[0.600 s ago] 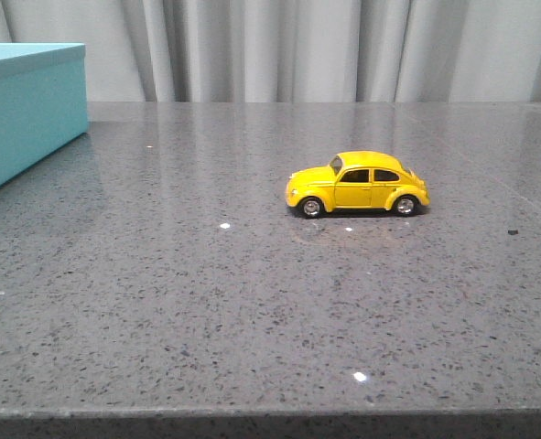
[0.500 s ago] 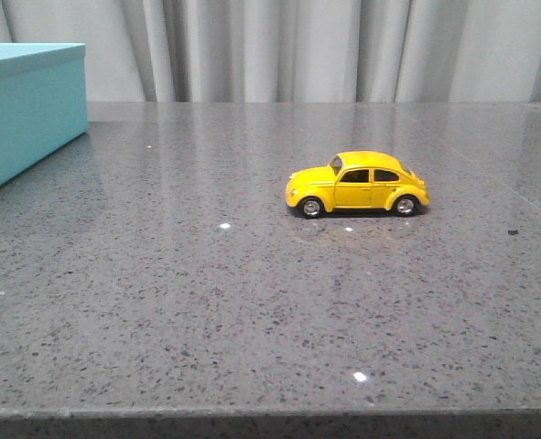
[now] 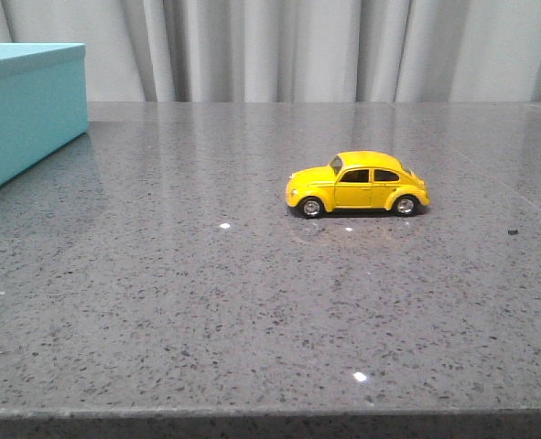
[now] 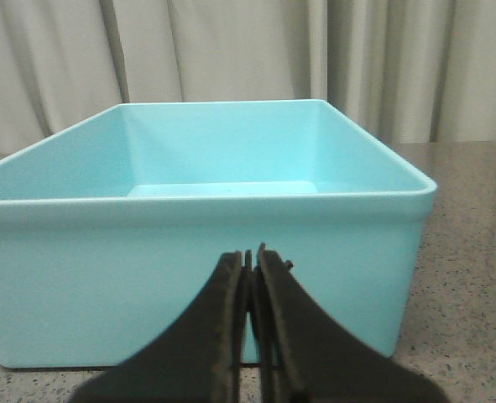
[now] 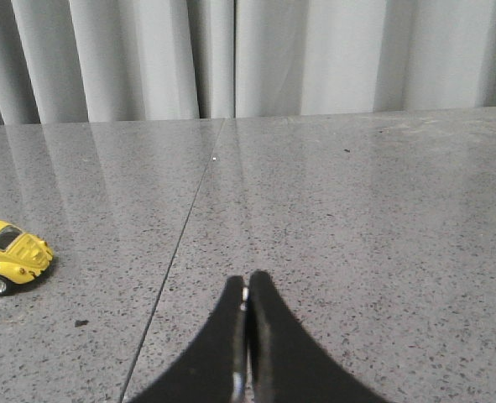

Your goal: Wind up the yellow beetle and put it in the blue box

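Observation:
The yellow beetle stands on its wheels on the grey table, right of centre in the front view, nose to the left. It also shows at the edge of the right wrist view. The blue box sits at the far left; the left wrist view shows it open-topped and empty. My left gripper is shut and empty, just in front of the box's near wall. My right gripper is shut and empty over bare table, well to the side of the car. Neither gripper shows in the front view.
The grey speckled table has a front edge at the bottom of the front view. A seam line runs across the tabletop. Grey curtains hang behind the table.

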Tool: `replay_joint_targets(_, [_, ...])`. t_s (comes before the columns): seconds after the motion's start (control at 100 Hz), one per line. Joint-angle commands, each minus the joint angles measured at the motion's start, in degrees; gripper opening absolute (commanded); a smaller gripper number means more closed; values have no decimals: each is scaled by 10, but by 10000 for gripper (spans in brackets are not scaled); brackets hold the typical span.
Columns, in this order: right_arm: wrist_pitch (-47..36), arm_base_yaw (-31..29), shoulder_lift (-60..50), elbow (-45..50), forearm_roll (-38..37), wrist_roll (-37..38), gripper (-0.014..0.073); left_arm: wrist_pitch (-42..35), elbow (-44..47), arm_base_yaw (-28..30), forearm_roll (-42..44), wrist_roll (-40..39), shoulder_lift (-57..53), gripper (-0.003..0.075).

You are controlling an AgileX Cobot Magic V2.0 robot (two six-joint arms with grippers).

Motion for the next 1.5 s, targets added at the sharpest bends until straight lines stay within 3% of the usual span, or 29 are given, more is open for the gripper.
replay_joint_targets(0.0, [-40, -4, -13, -9, -5, -8, -69, -45, 13, -4, -2, -5, -18, -18])
replay_joint_targets(0.51, [-65, -4, -13, -12, -5, -7, -69, -55, 9, -4, -2, -5, -18, -19])
replay_joint_targets(0.73, [14, -4, 9, -70, -5, -7, -65, -10, -54, -4, -2, -5, -3, -19])
replay_joint_targets(1.1, [123, -4, 137, -195, -2, -7, -65, 6, -165, -9, -19, -5, 116, -19])
replay_joint_targets(1.49, [144, -3, 267, -283, -2, -7, -46, 32, -253, -9, -30, -5, 261, -6])
